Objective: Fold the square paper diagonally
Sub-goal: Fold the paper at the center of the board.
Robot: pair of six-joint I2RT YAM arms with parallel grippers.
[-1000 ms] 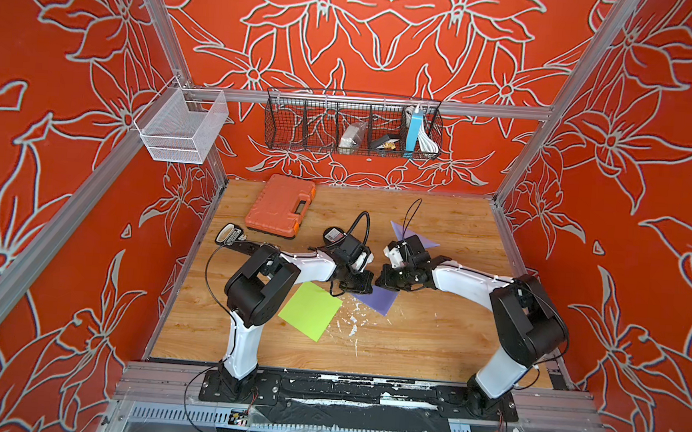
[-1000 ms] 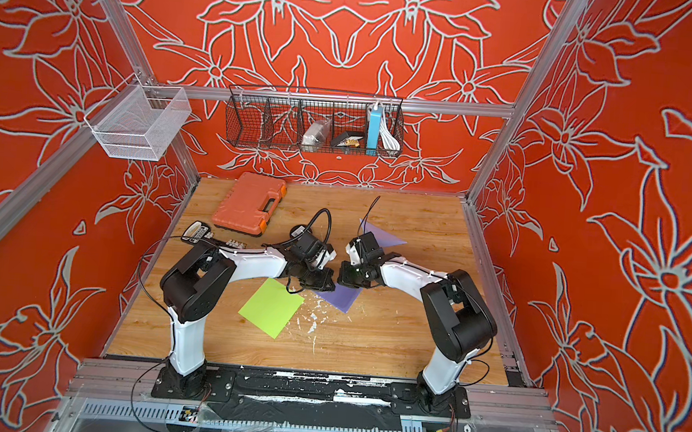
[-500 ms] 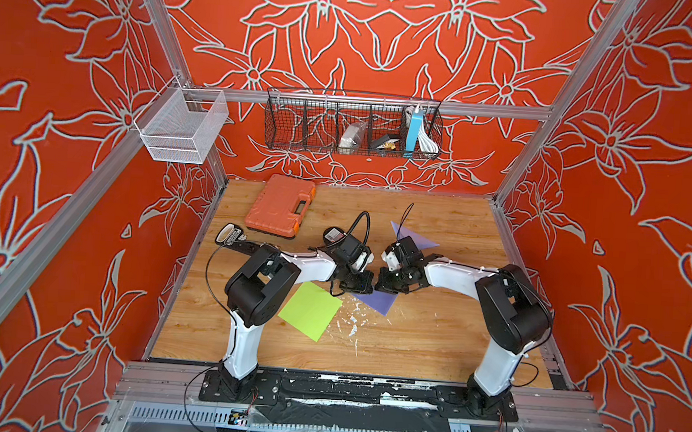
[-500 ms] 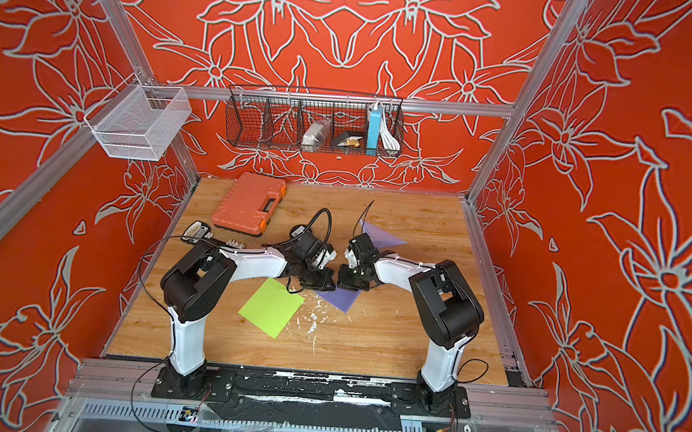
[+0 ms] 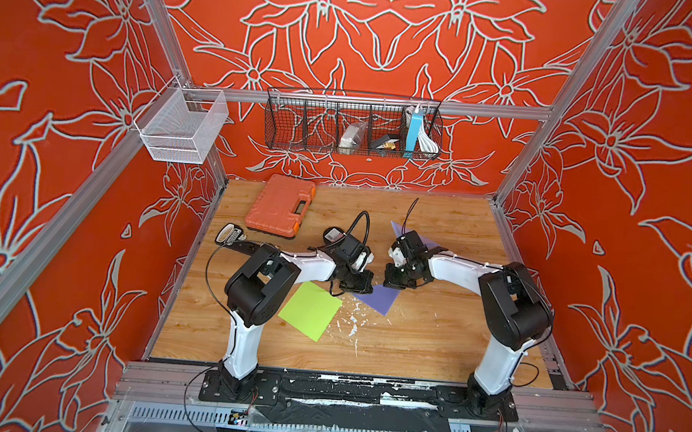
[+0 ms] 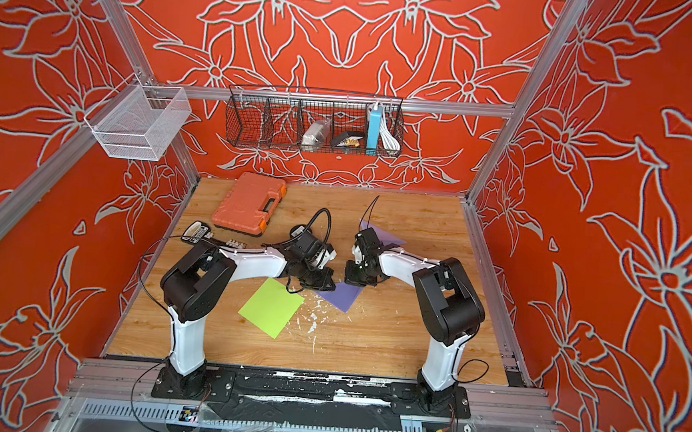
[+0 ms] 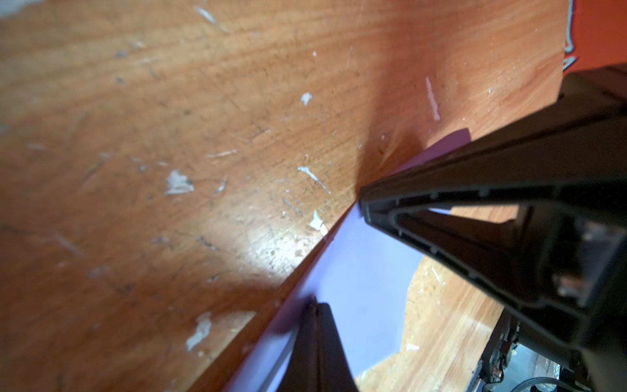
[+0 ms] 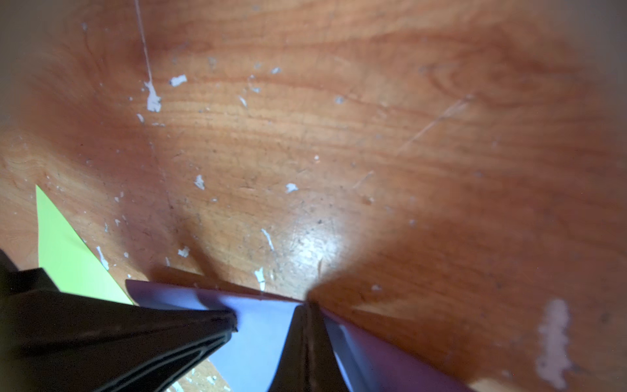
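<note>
A purple square paper (image 5: 378,298) (image 6: 341,296) lies mid-table, its near corner pointing at the front edge. My left gripper (image 5: 356,286) (image 7: 314,300) is shut on its far edge. My right gripper (image 5: 394,283) (image 8: 307,302) is shut on the same edge, a short way to the right. In both wrist views the purple paper (image 7: 359,278) (image 8: 261,332) curves up off the wood at the pinched edge. Each wrist view also shows the other arm's black fingers (image 7: 441,203) (image 8: 169,325) on the sheet. The gripper bodies hide the far part of the paper in both top views.
A lime-green paper (image 5: 310,310) (image 8: 68,247) lies flat just left of the purple one. Another purple sheet (image 5: 401,231) shows behind the right wrist. An orange case (image 5: 280,206) and a small black device (image 5: 230,234) sit at the back left. White flecks (image 5: 353,322) mark the wood.
The right gripper has moved a little to the right, farther from the left one. The left arm and the green paper have not moved.
</note>
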